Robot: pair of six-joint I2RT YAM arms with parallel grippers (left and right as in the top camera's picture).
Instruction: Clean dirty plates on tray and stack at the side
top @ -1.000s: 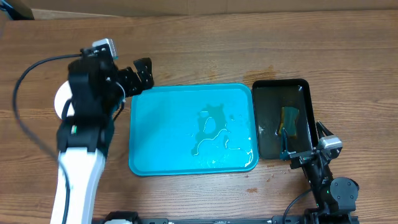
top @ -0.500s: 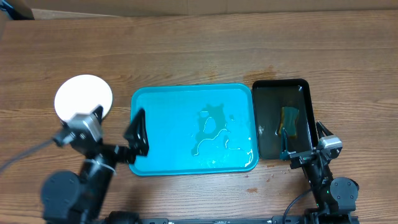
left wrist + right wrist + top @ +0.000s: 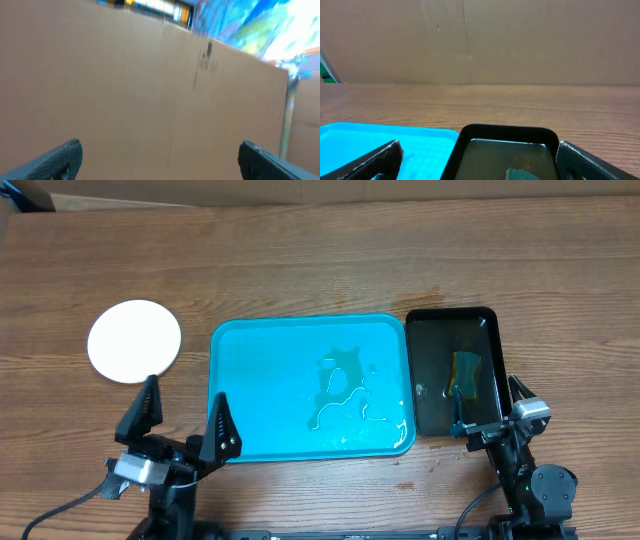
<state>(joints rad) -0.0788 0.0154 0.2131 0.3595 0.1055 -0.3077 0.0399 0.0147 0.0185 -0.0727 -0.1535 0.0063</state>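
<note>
Plates [image 3: 135,340] sit on the worktop [image 3: 350,260] left of the tray [image 3: 250,380], apart from it. From above I see one white disc, so I cannot tell whether more lie under it. Tray holds no plate, only a puddle [image 3: 340,385].

Judgement: job looks about done, and the step in hand is parking both arms. My left jaws are wide and high at the near edge. One finger [image 3: 220,425] overlaps the tray's near-left corner in the overhead; it is not touching. My right jaws are wide too, at the near end of the black tray [image 3: 450,311], nothing held.

To park well:
- lift before swinging
- clear the tray rim so the puddle does not slop
- steer wide of the plates
- leave the sponge [image 3: 465,370] in the black tray

Views:
- Overhead: the only one showing plates and puddle.
- Left wrist: blurred, just a brown cardboard wall [image 3: 150,100] between my fingertips [image 3: 60,157]. No tray, no plates.
- Right wrist: the tray's far corner [image 3: 370,137], the black tray's far rim [image 3: 505,131], a sliver of sponge [image 3: 522,175], and a like wall behind the worktop. Plates out of frame.
</note>
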